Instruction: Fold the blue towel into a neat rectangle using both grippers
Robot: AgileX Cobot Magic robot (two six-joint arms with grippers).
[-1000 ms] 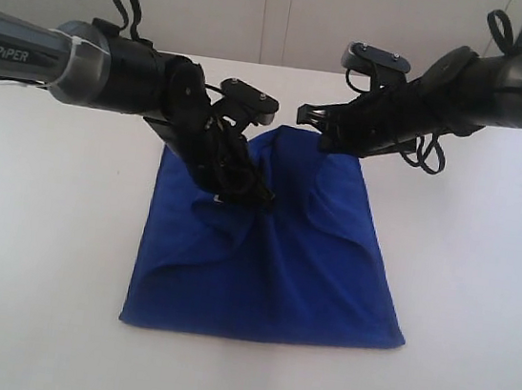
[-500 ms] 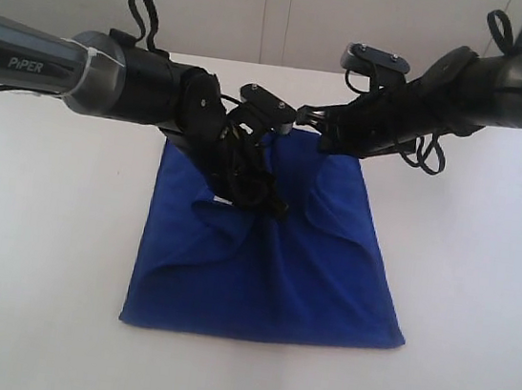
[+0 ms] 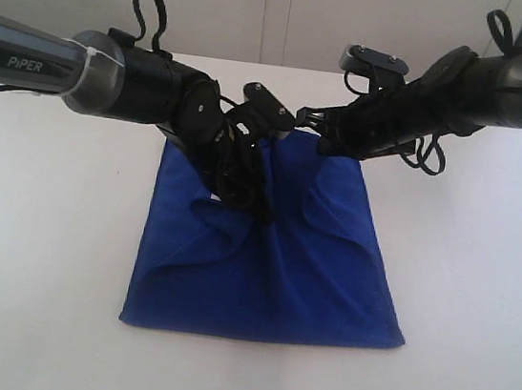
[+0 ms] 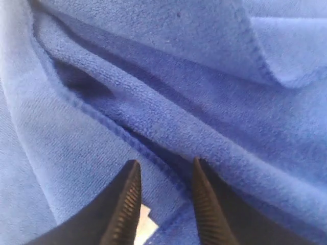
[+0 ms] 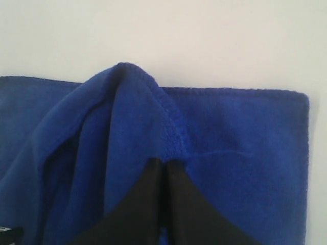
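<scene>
We watched the black left gripper (image 4: 165, 162), jaws parted, edge further across the rumpled royal-blue microfibre towel (image 3: 270, 273) on the white table (image 3: 39, 272); the right gripper (image 5: 163, 163) pinched the towel's far hem, a fold apparently starting.

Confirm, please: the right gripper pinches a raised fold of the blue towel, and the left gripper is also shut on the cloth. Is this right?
Not quite. The left gripper is open: the left wrist view shows its jaws apart over a hem of the blue towel. The right gripper does pinch a raised fold.
</scene>
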